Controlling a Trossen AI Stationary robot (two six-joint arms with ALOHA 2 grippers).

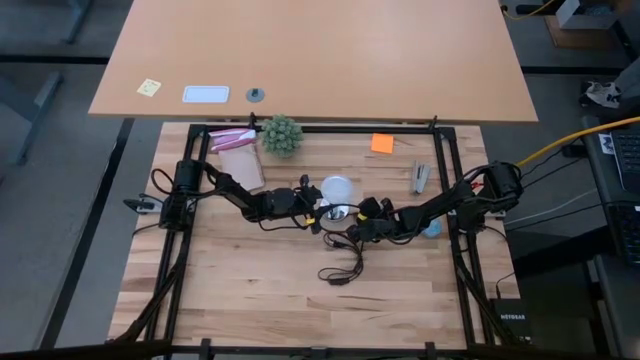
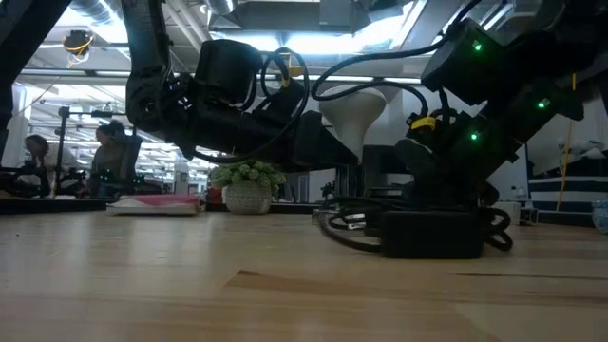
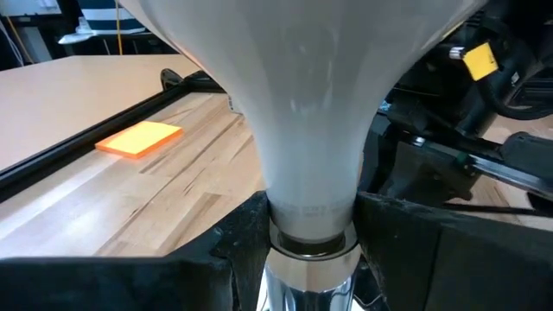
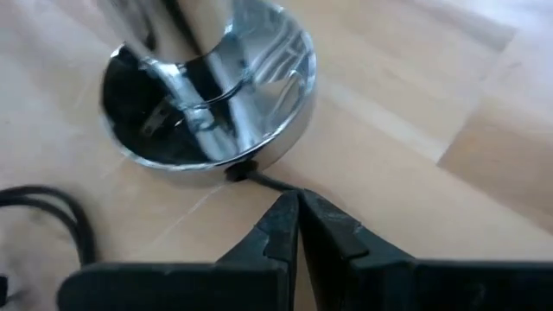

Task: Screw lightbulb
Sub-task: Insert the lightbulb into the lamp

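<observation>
Right at the middle of the worktop (image 1: 250,300) the lightbulb (image 1: 338,189) stands upright, dome up, its narrow neck going down into the shiny round socket (image 4: 207,104). In the left wrist view the bulb's white cone (image 3: 307,112) fills the picture and tapers to a metal collar, with the left hand's two dark fingers (image 3: 238,250) pressed against the neck on either side, so the left hand (image 1: 322,205) is clamped on the lightbulb just above the socket. The low view shows the pale cone (image 2: 356,112) between the two dark arms.

Just beside the socket, the right hand (image 1: 352,232) rests low at the wood with its fingers (image 4: 298,229) together, tips pointing at the spot where a black cord (image 1: 345,265) leaves the socket's rim. That cord loops loosely over the boards toward the near edge.

Farther off, along the back of the worktop, sit a small green plant (image 1: 281,134), a pink packet (image 1: 232,140), an orange note pad (image 1: 382,143) and a grey stapler (image 1: 420,177). A small light-blue object (image 1: 432,228) lies by the right arm.
</observation>
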